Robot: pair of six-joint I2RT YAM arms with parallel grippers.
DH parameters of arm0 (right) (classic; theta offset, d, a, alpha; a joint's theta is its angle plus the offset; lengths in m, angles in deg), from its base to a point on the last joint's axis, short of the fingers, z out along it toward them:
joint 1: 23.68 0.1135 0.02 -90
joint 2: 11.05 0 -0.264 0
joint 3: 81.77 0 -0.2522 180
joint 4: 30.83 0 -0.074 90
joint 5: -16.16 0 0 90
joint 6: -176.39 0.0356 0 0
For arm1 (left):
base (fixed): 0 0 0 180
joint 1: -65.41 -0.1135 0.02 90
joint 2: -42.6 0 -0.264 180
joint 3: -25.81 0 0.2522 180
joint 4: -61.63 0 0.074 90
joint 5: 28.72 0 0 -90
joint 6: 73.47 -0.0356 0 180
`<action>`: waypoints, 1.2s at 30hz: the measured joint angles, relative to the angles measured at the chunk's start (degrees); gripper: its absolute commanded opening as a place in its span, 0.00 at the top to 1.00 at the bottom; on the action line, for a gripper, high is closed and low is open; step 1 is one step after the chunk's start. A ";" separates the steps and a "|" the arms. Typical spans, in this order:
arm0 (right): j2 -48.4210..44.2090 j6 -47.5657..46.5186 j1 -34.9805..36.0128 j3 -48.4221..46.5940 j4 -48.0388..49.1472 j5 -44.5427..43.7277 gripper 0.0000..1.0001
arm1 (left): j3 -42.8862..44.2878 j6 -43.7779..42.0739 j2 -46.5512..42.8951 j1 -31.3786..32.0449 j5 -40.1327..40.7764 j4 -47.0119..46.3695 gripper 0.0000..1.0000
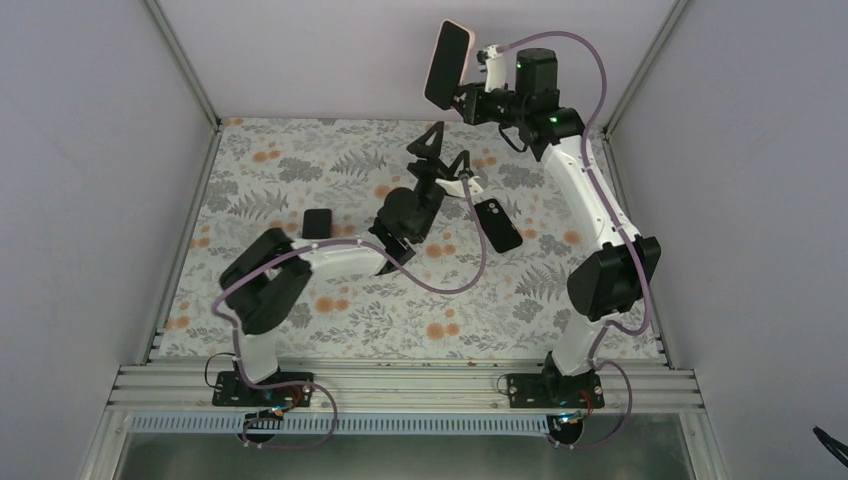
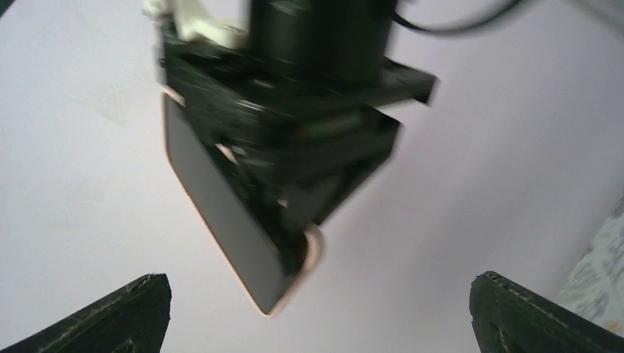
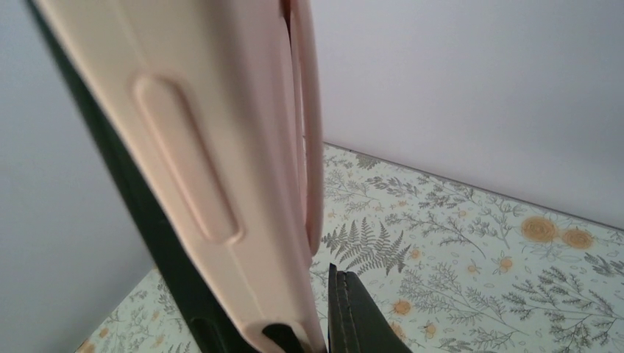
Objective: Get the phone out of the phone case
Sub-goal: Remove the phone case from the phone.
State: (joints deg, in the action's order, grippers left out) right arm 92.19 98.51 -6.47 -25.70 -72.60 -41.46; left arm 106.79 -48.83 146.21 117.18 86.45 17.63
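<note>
Pinching pink phone case point(image 1: 447, 62) at its lower end with right pincer point(image 1: 462, 98), pressed together on it. Holding it high over the far end of the table point(image 1: 300, 320), close to the back wall point(image 1: 330, 50), tilted. Inside the case, phone point(image 2: 217, 209) seated: dark screen with pink rim around it in left wrist view. In right wrist view, only case back and long side-button ridge, dark slab of screen along its left edge, one black finger point(image 3: 360, 316) at the bottom. Left pincer point(image 1: 445, 147) spread wide, pointed up at the case, below it, not touching. Lying on the table: black phone-sized slab point(image 1: 498, 224) right of the left arm, smaller black block point(image 1: 316, 222) further left.
</note>
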 measured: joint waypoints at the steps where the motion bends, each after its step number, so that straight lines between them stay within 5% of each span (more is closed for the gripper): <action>1: 0.00 0.00 0.00 0.26 0.13 0.13 0.97 | 0.00 -1.60 2.34 0.00 0.44 -2.99 0.00; 12: -1.62 -0.55 -0.02 7.78 1.53 1.81 0.97 | 1.92 -16.79 13.49 -0.79 4.44 -29.81 0.01; 36: -3.98 -1.70 -0.04 9.84 4.04 6.95 0.97 | 6.49 -21.16 15.30 -4.31 4.59 -30.25 0.06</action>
State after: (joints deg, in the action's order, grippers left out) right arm 88.21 96.80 -6.51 -15.87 -68.56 -34.50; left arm 113.28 -69.99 161.51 112.87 91.04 -12.62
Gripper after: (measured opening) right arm 0.078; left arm 0.944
